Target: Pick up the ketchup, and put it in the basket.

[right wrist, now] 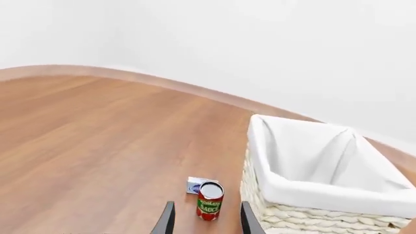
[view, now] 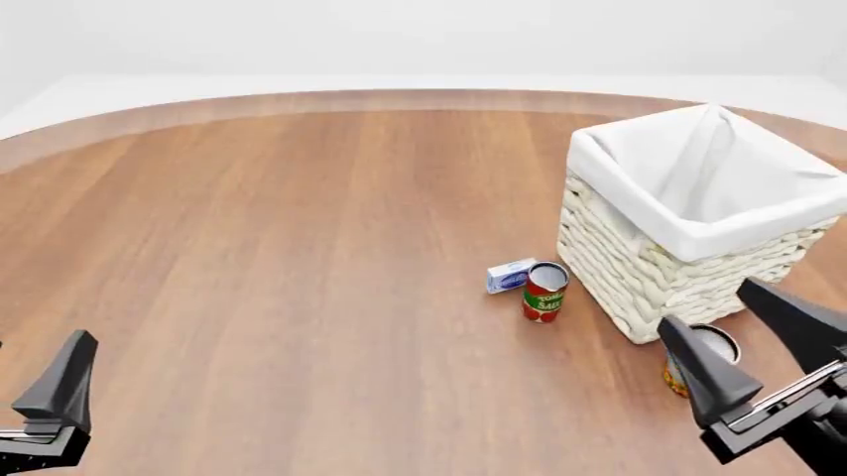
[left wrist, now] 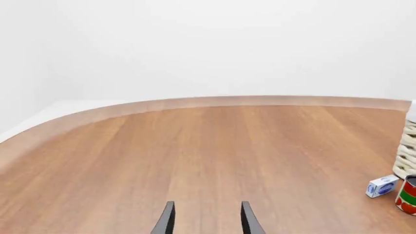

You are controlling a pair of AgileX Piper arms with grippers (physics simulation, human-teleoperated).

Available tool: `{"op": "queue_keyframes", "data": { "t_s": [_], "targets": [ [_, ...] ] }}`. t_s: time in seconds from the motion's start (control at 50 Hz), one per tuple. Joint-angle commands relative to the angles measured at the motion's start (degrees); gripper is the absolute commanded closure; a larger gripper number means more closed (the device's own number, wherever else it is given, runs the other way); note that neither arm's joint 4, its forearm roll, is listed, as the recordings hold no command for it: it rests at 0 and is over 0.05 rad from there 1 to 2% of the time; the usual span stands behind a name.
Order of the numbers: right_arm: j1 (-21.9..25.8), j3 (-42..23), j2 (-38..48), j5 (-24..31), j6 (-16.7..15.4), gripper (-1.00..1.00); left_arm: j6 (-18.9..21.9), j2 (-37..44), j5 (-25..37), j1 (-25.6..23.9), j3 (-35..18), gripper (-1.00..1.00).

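Note:
The ketchup does not show in any view. The basket [view: 662, 268], cream wicker with white cloth folded over its rim, stands at the right of the table; the right wrist view shows its lined inside [right wrist: 305, 214], where no bottle can be seen. My right gripper [view: 748, 347] hangs open near the table's front edge, just in front of the basket's near corner, with nothing between its fingers [right wrist: 167, 219]. My left gripper [left wrist: 206, 219] is open and holds nothing, low at the front left over bare wood. One of its fingers [view: 60, 382] shows in the front view.
A red-and-green tomato sauce can [view: 544, 292] stands upright just left of the basket, with a small blue-and-white box [view: 510, 275] lying beside it. Another can [view: 715, 340] with a silver top sits in front of the basket, partly hidden by my right gripper's finger.

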Motion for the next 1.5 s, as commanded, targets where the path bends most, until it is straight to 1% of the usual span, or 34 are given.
{"op": "queue_keyframes", "data": {
  "t_s": [0.02, 0.1, 0.2, 0.22, 0.24, 0.28, 0.3, 0.36, 0.4, 0.44, 0.5, 0.52, 0.56, 0.62, 0.66, 0.7, 0.74, 0.78, 0.8, 0.82, 0.84, 0.92, 1.0, 1.12, 1.14, 1.16, 1.18, 1.24, 1.26, 1.28, 1.34, 1.38, 1.4, 1.5],
  "targets": [
    [4.33, -1.44, 3.31, -1.8, -1.31, -1.0, 0.0, 0.0, 0.0, 0.0, 0.0, -1.0],
    [6.29, -2.28, 5.94, -2.95, -2.07, -1.0, 0.0, 0.0, 0.0, 0.0, 0.0, -1.0],
    [10.98, -2.66, 15.16, -9.17, -2.22, -1.0, 0.0, 0.0, 0.0, 0.0, 0.0, -1.0],
    [12.5, -3.05, 17.38, -10.67, -3.28, -1.0, 0.0, 0.0, 0.0, 0.0, 0.0, -1.0],
    [12.5, -3.04, 17.48, -10.78, -3.28, -1.0, 0.0, 0.0, 0.0, 0.0, 0.0, -1.0],
    [15.13, -4.62, 20.33, -11.52, -2.57, -1.0, 0.0, 0.0, 0.0, 0.0, 0.0, -1.0],
    [16.03, -4.83, 22.06, -12.32, -3.06, -1.0, 0.0, 0.0, 0.0, 0.0, 0.0, -1.0],
    [17.76, -5.02, 25.42, -14.25, -2.61, -1.0, 0.0, 0.0, 0.0, 0.0, 0.0, -1.0],
    [19.83, -5.73, 28.89, -15.68, -3.44, -1.0, 0.0, 0.0, 0.0, 0.0, 0.0, -1.0],
    [20.58, -6.54, 29.91, -15.61, -2.53, -1.0, 0.0, 0.0, 0.0, 0.0, 0.0, -1.0],
    [21.47, -7.34, 32.13, -16.1, -2.7, -1.0, 0.0, 0.0, 0.0, 0.0, 0.0, -1.0],
    [22.66, -8.45, 33.87, -15.7, -1.65, -1.0, 0.0, 0.0, 0.0, 0.0, 0.0, -1.0],
    [23.1, -8.88, 34.76, -15.53, -2.6, -1.0, 0.0, 0.0, 0.0, 0.0, 0.0, -1.0],
    [25.39, -10.24, 37.25, -15.0, -2.07, -1.0, 0.0, 0.0, 0.0, 0.0, 0.0, -1.0],
    [25.63, -10.68, 37.42, -14.59, -1.89, -1.0, 0.0, 0.0, 0.0, 0.0, 0.0, -1.0],
    [28.31, -12.27, 39.76, -13.89, 0.05, -1.0, 0.0, 0.0, 0.0, 0.0, 0.0, -1.0],
    [30.2, -13.6, 41.68, -13.24, 0.67, -1.0, 0.0, 0.0, 0.0, 0.0, 0.0, -1.0],
    [30.6, -13.97, 41.76, -13.0, 0.94, -1.0, 0.0, 0.0, 0.0, 0.0, 0.0, -1.0],
    [33.47, -15.59, 44.45, -12.66, 1.61, -1.0, 0.0, 0.0, 0.0, 0.0, 0.0, -1.0],
    [34.37, -16.25, 44.62, -12.32, 2.75, -1.0, 0.0, 0.0, 0.0, 0.0, 0.0, -1.0],
    [35.48, -16.76, 45.29, -12.16, 2.55, -1.0, 0.0, 0.0, 0.0, 0.0, 0.0, -1.0],
    [37.84, -17.89, 47.53, -12.77, 3.41, -1.0, 0.0, 0.0, 0.0, 0.0, 0.0, -1.0],
    [40.98, -18.47, 50.52, -13.95, 5.48, -1.0, 0.0, 0.0, 0.0, 0.0, 0.0, -1.0],
    [42.29, -19.47, 53.14, -14.87, 5.96, -1.0, 0.0, 0.0, 0.0, 0.0, 0.0, -1.0],
    [41.4, -19.82, 54.37, -14.8, 4.27, -1.0, 0.0, 0.0, 0.0, 0.0, 0.0, -1.0],
    [42.69, -20.33, 55.61, -14.94, 5.0, -1.0, 0.0, 0.0, 0.0, 0.0, 0.0, -1.0],
    [43.89, -20.69, 55.83, -14.64, 7.17, -1.0, 0.0, 0.0, 0.0, 0.0, 0.0, -1.0],
    [44.13, -21.34, 57.01, -14.47, 6.87, -1.0, 0.0, 0.0, 0.0, 0.0, 0.0, -1.0],
    [44.9, -21.64, 57.42, -14.49, 8.97, -1.0, 0.0, 0.0, 0.0, 0.0, 0.0, -1.0],
    [44.91, -21.65, 57.43, -14.49, 8.97, -1.0, 0.0, 0.0, 0.0, 0.0, 0.0, -1.0],
    [47.13, -22.97, 58.38, -14.34, 11.17, -1.0, 0.0, 0.0, 0.0, 0.0, 0.0, -1.0],
    [47.13, -23.82, 59.16, -14.13, 10.61, -1.0, 0.0, 0.0, 0.0, 0.0, 0.0, -1.0],
    [48.61, -24.29, 59.51, -14.08, 12.18, -1.0, 0.0, 0.0, 0.0, 0.0, 0.0, -1.0],
    [51.23, -25.97, 60.74, -14.29, 15.54, -1.0, 0.0, 0.0, 0.0, 0.0, 0.0, -1.0]
  ]
}}
